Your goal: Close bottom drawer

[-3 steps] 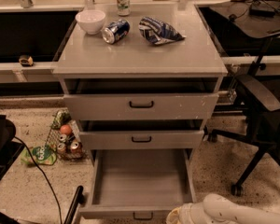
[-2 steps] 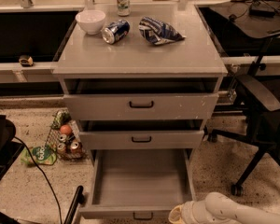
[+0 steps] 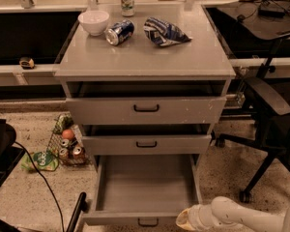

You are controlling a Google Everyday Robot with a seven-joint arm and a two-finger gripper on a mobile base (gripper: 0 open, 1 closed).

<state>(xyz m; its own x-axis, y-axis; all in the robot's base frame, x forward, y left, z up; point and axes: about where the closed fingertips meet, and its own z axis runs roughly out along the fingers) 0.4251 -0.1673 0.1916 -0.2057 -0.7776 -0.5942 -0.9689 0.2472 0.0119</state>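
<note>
While the bottom drawer [image 3: 144,185] stands pulled far out at the foot of the cabinet [image 3: 183,57], no closing is done. The hand [image 3: 186,219] sits low, just right of the drawer's front panel. Whether it is wide or narrow cannot be told. The whole push remains.

The end effector [image 3: 185,220] (just beside bottom drawer [image 3: 145,187], front right) stands unobstructed.
</note>
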